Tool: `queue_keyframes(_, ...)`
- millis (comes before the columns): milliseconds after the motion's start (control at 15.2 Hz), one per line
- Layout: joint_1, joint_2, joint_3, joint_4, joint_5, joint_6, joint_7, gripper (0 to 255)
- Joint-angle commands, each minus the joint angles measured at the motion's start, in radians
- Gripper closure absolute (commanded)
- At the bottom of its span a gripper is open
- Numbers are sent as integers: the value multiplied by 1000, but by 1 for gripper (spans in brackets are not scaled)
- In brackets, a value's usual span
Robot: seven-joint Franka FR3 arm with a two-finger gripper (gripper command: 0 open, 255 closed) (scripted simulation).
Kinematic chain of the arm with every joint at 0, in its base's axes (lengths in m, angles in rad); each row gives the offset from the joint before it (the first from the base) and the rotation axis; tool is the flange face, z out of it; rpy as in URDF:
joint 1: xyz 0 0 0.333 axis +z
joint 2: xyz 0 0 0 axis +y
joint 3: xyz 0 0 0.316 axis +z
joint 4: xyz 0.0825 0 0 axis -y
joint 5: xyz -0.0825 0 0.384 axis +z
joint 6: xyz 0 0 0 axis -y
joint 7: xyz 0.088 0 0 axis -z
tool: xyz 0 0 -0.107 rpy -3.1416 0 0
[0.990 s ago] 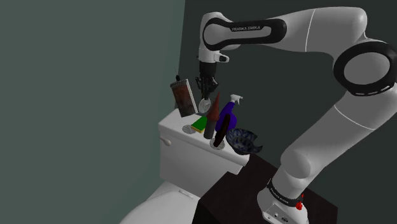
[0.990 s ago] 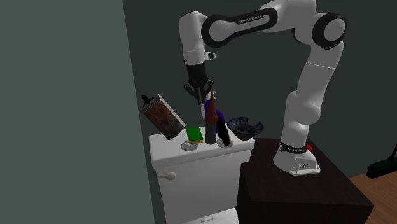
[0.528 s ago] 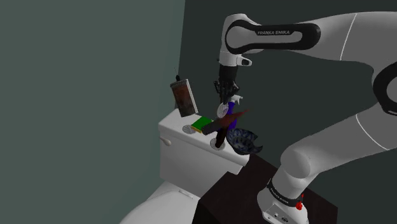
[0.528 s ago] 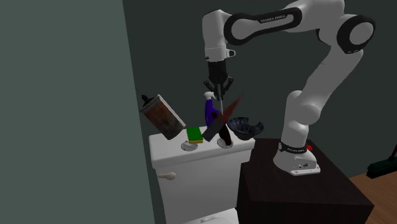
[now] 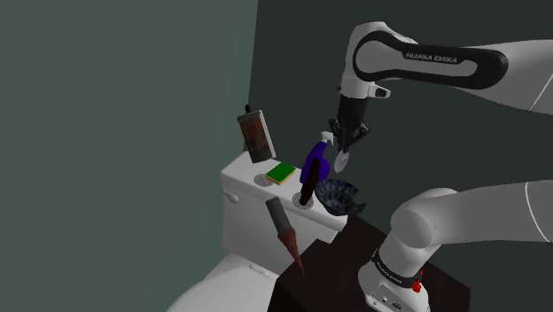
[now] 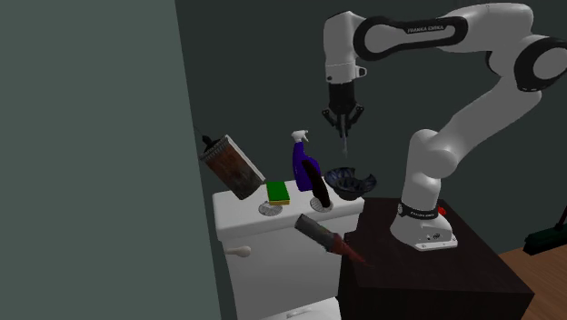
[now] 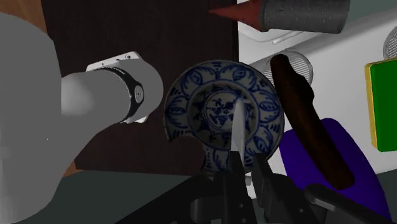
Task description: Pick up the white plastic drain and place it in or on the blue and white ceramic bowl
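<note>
The black gripper (image 7: pixel 242 173) is clamped on the white drain (image 7: pixel 238 130), a thin disc seen edge-on between the fingers in the wrist view and hanging below them in the shoulder view (its round face shows there). The drain is in the air directly over the blue and white bowl (image 7: pixel 221 113), not touching it. The bowl rests at the end of the white toilet tank (image 5: pixel 251 202) nearest the dark stand (image 5: pixel 347 266).

Just beside the bowl stands a purple spray bottle (image 5: pixel 315 163) with a dark brown object (image 7: pixel 306 122) leaning against it. Past these lies a green sponge (image 5: pixel 282 172), then a brown carton (image 5: pixel 257 136) tilted against the grey-green wall (image 5: pixel 124 133). Lower down, in front of the tank, a dark bottle (image 5: pixel 284 232) is tilted, its red-brown pointed end down.
</note>
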Motion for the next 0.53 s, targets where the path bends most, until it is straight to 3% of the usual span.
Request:
queue_keyframes(0, -5, -75, -31, -36, -19, -41, -30, 255)
queue_keyframes(66, -8, -117, -48, -55, -31, -64, -46, 255)
queue_keyframes(462, -5, -133, -43, -145, -27, 10, -46, 255)
